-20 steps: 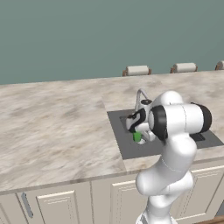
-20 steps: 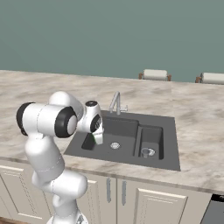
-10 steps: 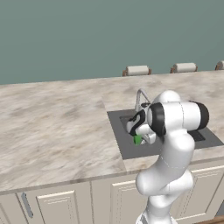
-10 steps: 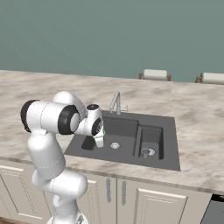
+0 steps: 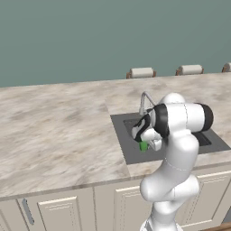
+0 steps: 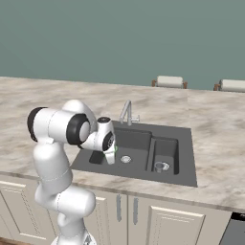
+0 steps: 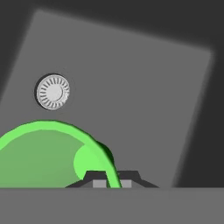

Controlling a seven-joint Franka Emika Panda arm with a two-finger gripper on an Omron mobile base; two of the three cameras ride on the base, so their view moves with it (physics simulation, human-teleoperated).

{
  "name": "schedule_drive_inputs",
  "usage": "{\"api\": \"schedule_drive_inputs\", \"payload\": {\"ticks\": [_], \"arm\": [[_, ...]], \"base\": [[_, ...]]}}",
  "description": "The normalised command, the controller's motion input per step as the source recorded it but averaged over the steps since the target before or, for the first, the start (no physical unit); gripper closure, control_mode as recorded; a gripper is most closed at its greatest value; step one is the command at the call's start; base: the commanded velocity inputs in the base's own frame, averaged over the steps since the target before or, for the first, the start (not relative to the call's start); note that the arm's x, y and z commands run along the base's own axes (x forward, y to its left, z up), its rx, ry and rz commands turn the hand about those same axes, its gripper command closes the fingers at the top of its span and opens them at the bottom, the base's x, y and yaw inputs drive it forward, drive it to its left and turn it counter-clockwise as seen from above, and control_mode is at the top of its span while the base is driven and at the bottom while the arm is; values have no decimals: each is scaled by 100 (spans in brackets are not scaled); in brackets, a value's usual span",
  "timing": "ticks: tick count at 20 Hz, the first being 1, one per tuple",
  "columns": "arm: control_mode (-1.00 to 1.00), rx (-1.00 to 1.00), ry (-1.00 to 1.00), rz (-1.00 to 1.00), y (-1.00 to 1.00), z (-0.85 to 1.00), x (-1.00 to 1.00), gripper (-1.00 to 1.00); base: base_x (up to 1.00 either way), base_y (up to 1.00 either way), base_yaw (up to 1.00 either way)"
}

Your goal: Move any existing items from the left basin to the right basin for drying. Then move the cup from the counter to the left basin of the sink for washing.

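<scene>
Hand view: end effector [image 7: 113, 178] clamped on the rim of the green cup [image 7: 52, 153], one finger inside, one outside. Cup hangs over the left basin [image 7: 131, 96]; drain ring [image 7: 53, 91] at 11 o'clock of the cup. Right base view: small silvery loop [image 6: 161, 166] lies in the right basin [image 6: 165, 152], at 3 o'clock of the end effector [image 6: 111, 154]. Faucet [image 6: 127, 111] at 12 o'clock on the counter [image 6: 210, 139]. No readable writing.

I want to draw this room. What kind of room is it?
Most likely a kitchen. There is a dark grey double-basin sink with a slim curved silvery faucet, set into a beige-and-grey marbled stone counter over cream panelled cabinet doors.
</scene>
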Motion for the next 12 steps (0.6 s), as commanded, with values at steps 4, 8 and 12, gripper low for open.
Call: {"api": "schedule_drive_inputs", "payload": {"ticks": [4, 8, 12], "arm": [[-100, 0, 2, -2, -6, -18, 0, 100], [-100, 0, 1, -2, -7, -15, 0, 100], [-100, 0, 0, -2, -8, -16, 0, 100]], "base": [[0, 0, 0], [0, 0, 0], [0, 0, 0]]}}
